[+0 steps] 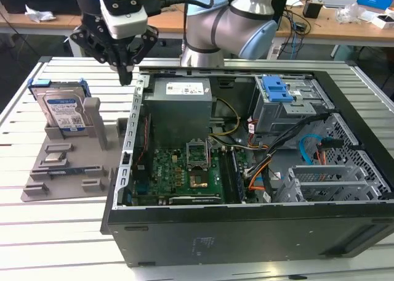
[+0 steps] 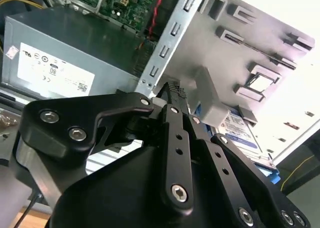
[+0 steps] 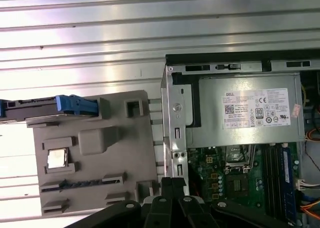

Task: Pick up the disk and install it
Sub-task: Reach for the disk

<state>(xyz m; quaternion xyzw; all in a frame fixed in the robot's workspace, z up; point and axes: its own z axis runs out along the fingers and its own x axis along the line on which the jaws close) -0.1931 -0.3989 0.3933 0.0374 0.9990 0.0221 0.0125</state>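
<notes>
1. Your hand (image 1: 126, 76) hangs clenched and empty above the case (image 1: 246, 228) wall.
2. The disk (image 1: 61, 105) stands upright in the grey holder (image 1: 74, 170) on the desk (image 1: 61, 244), apart from the hand.
3. My advice: release the hand, then square it to the disk's blue-framed top edge.
4. Count: one disk, one holder, one case.

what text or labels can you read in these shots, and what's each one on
No text here can be quoted reliably.
White sticker on the grey power supply box: lines of print and marks, too small to read.
Blue-and-white label on the disk: print too small to read.
Circuit board: any markings too small to read.
</notes>
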